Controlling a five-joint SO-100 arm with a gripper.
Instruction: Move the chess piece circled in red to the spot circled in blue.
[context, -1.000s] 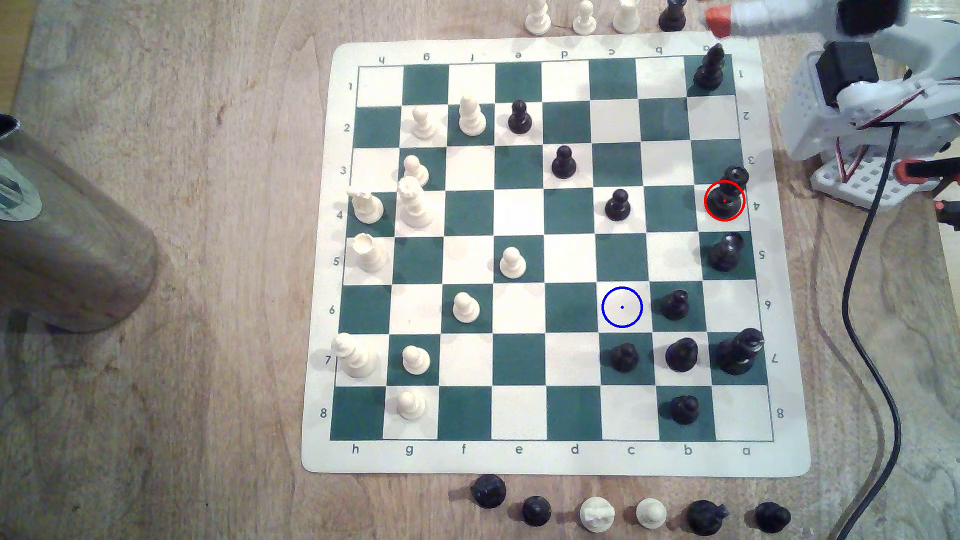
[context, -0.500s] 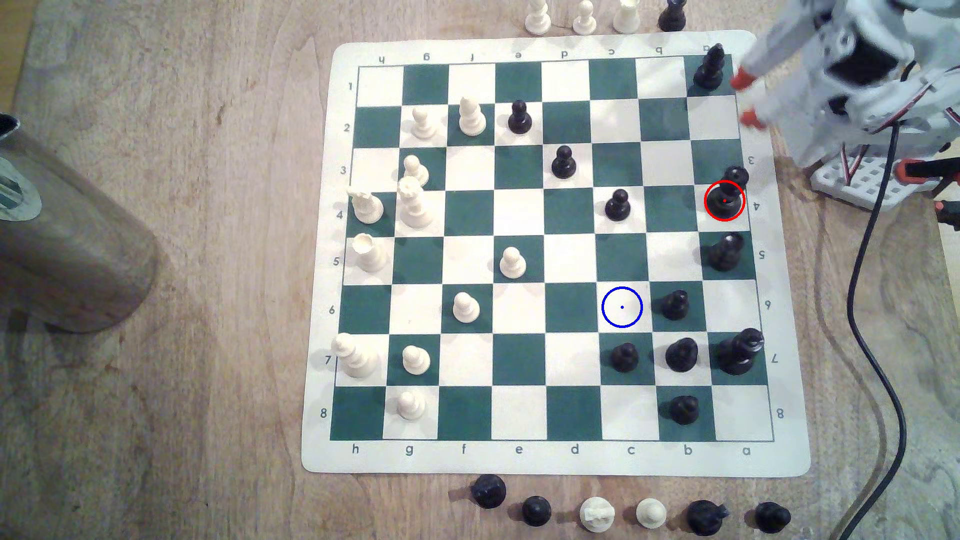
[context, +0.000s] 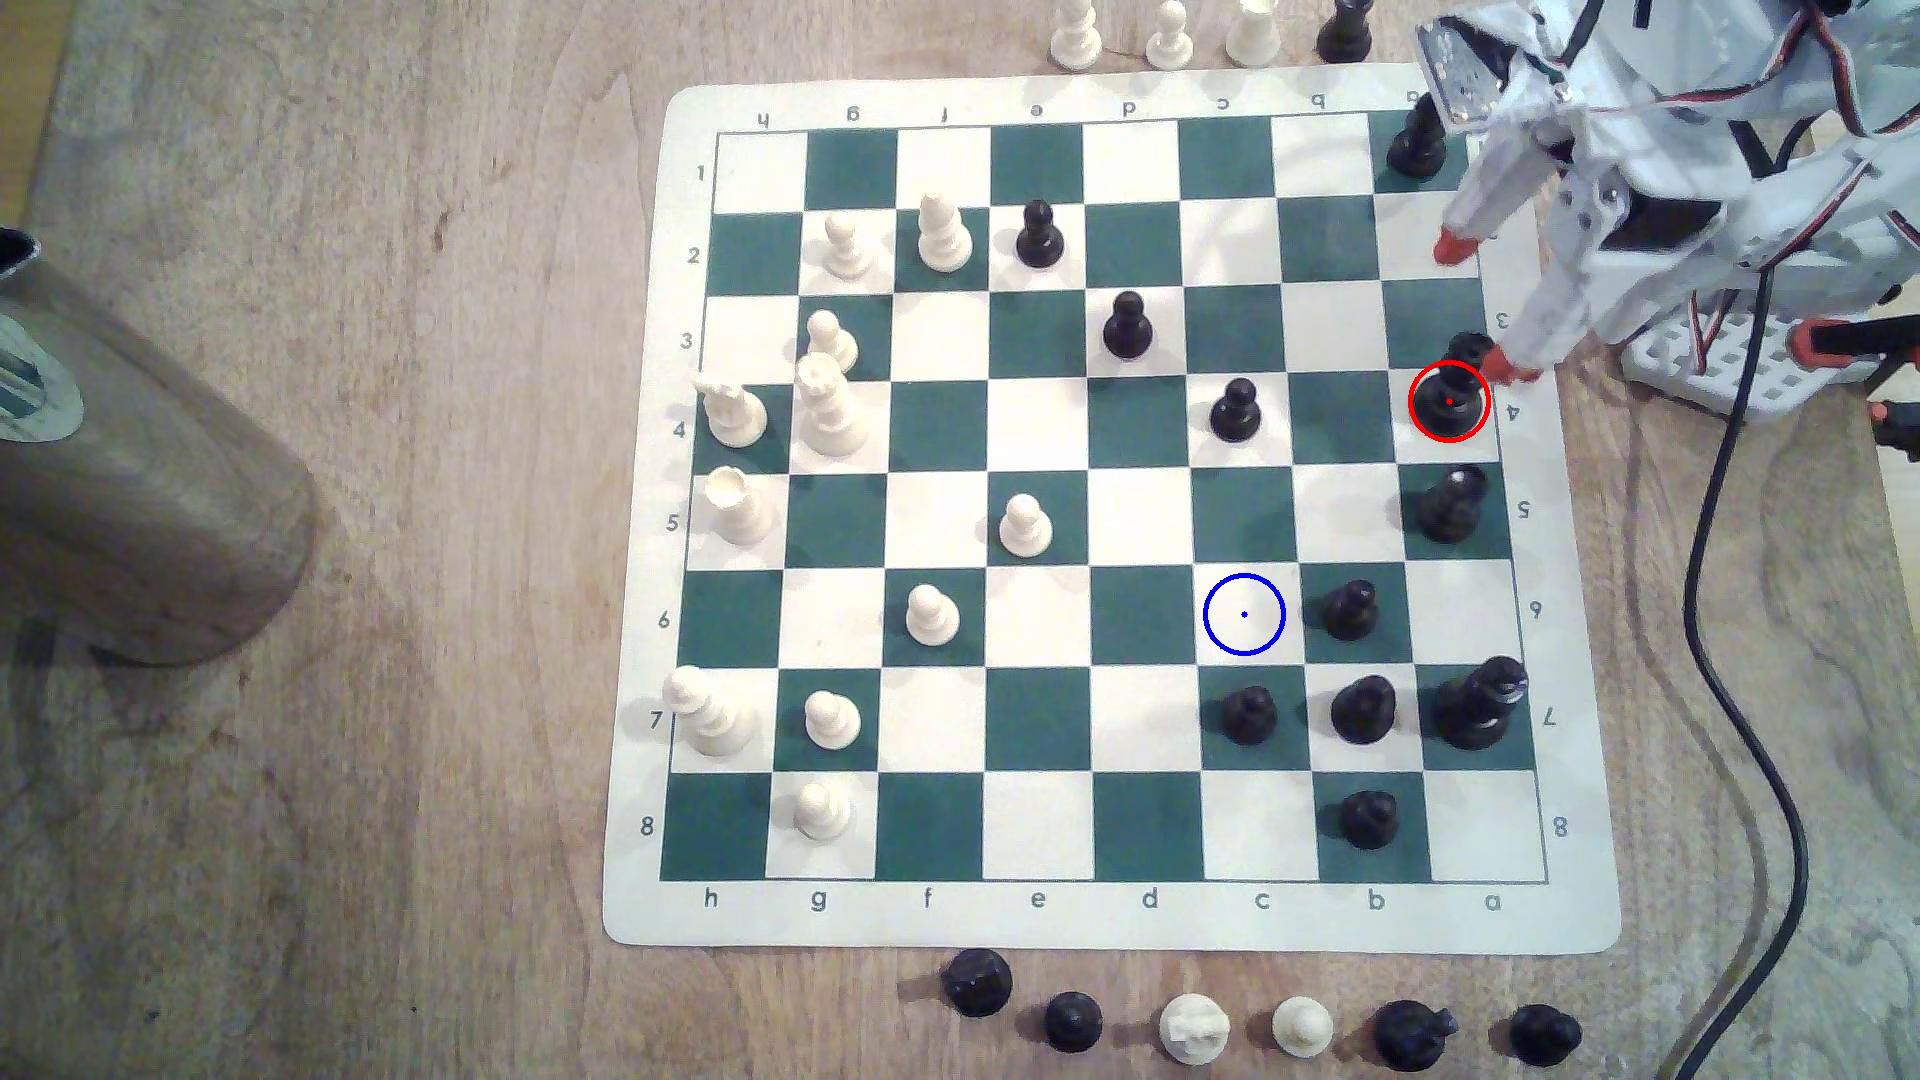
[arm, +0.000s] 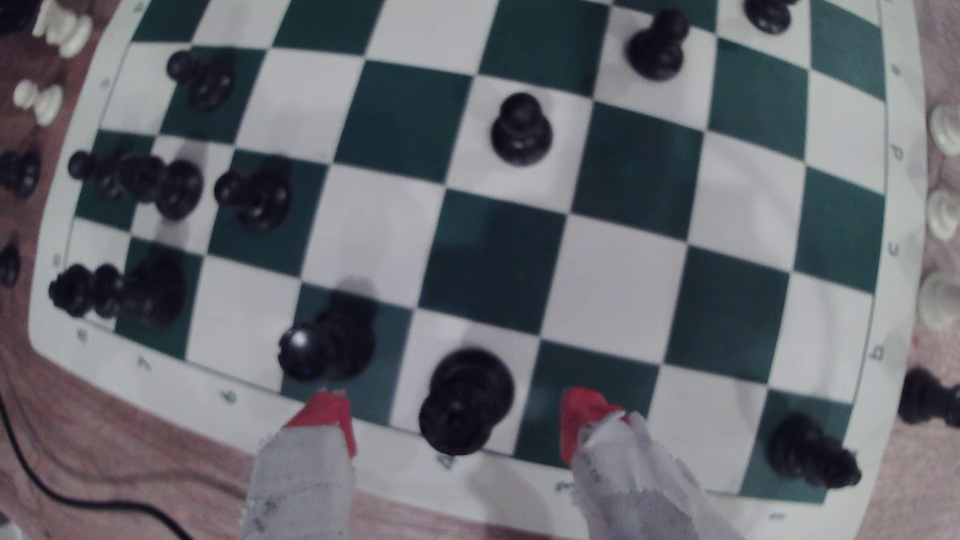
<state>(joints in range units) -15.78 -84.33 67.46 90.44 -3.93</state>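
On the chessboard (context: 1143, 498), the spot (context: 1244, 614), a cream square ringed in blue on row 6, sits empty toward the exterior view's left of the chess piece (context: 1449, 400). That glossy black piece stands upright on its cream square at the board's edge, row 4, long axis vertical, flat head up. The gripper (context: 1473, 306) hangs above it with jaws spread wide, grasping nothing; in the wrist view its red fingertips (arm: 324, 413) flank the piece without touching.

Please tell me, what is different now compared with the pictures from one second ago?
The gripper swung from beyond the board's far edge down over its right side in the exterior view, open, one red fingertip beside the red-circled chess piece. Nothing was grasped. That piece, the blue-circled spot and all other pieces stayed put.
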